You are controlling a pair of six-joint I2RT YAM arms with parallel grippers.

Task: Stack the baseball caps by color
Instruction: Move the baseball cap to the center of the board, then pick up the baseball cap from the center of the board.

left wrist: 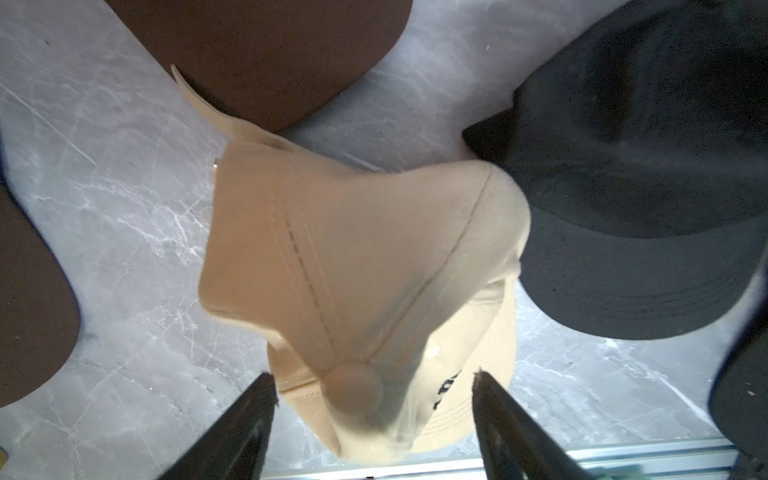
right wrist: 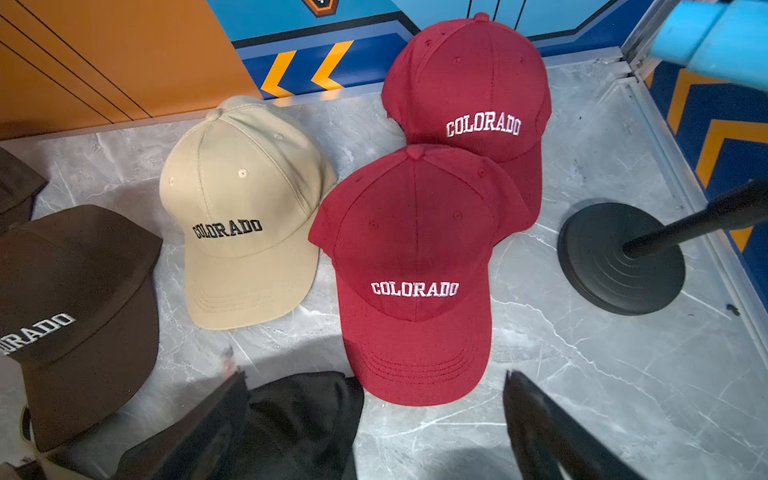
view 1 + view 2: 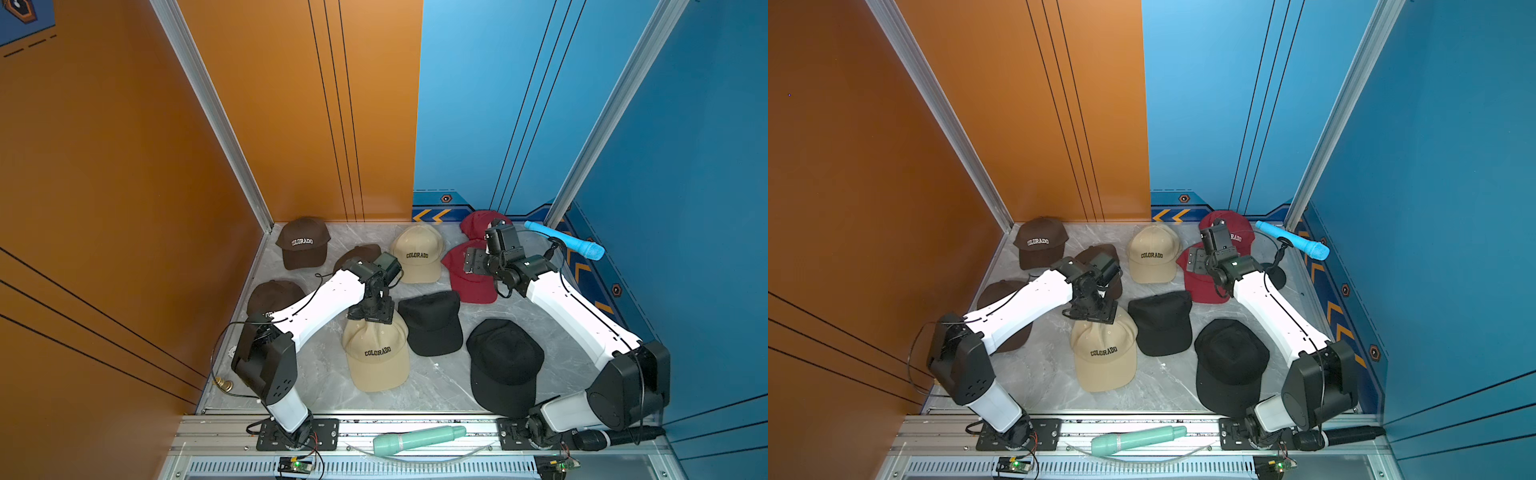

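Presently, item: beige pair, not yet stacked.

Top views. The near beige cap [image 3: 376,353] lies at lower centre, brim toward the bottom edge, long axis running up-down. The far beige cap [image 3: 417,253] lies above it and slightly right, same heading, well apart. The left gripper [image 3: 372,318] points down over the near cap's crown end; its jaws are not legible here. The right gripper [image 3: 471,259] hangs over the red caps [image 3: 471,286], right of the far beige cap and, by judgement, the nearer arm to it. Both top views agree: near beige cap [image 3: 1104,353], left gripper [image 3: 1092,318].

Left wrist. The left gripper [image 1: 374,380] has its fingers apart, either side of the crown button of the near beige cap [image 1: 353,249]. Neither visibly presses the cloth. A black cap [image 1: 644,187] lies against the crown.

Right wrist. The right gripper [image 2: 374,374] is spread wide and empty. The far beige cap [image 2: 245,199] sits just beside the nearer red cap.
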